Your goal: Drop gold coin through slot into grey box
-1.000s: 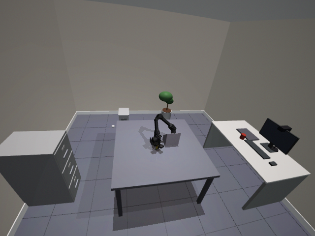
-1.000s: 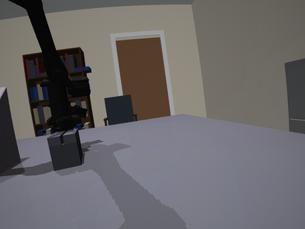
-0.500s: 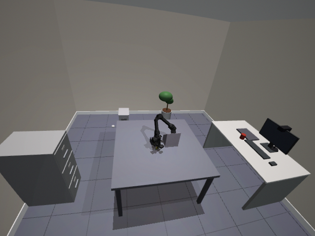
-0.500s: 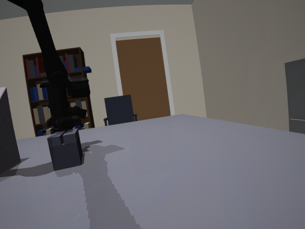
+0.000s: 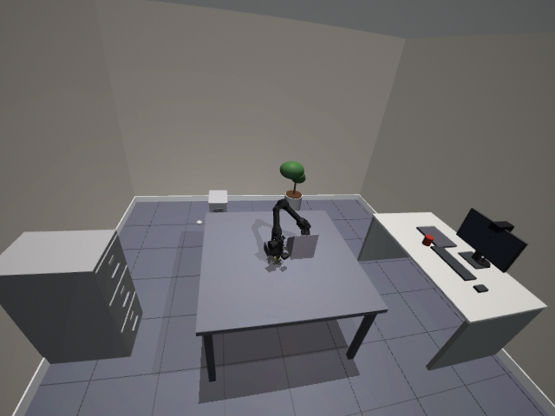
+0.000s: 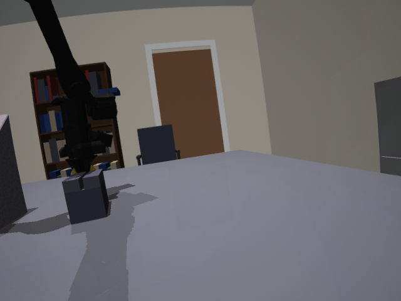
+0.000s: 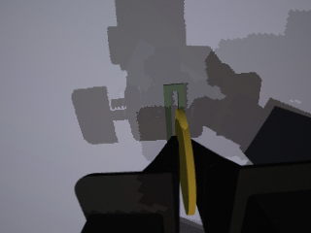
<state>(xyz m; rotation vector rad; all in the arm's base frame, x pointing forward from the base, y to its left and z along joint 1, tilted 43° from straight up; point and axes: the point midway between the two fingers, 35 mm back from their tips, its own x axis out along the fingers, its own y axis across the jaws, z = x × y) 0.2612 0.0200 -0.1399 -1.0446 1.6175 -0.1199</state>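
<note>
My gripper (image 5: 276, 256) (image 6: 84, 168) (image 7: 178, 140) points down and is shut on the gold coin (image 5: 276, 259) (image 6: 73, 170) (image 7: 189, 180). The coin is on edge between the fingertips, with its rim showing on both sides of them in the exterior view. The green holder (image 7: 168, 109) is on the table below the coin in the wrist view, and its upper end shows an open slot. The grey box (image 6: 86, 204) stands in front of the gripper in the exterior view, its lid slot facing up. A dark block at the wrist view's right edge looks like this box (image 7: 279, 138). The arm hides it in the top view.
A tall grey panel (image 5: 304, 246) (image 6: 10, 181) stands on the table (image 5: 286, 295) (image 6: 242, 226) beside the gripper, close to the arm's base. The arm's shadow falls across the table and the holder.
</note>
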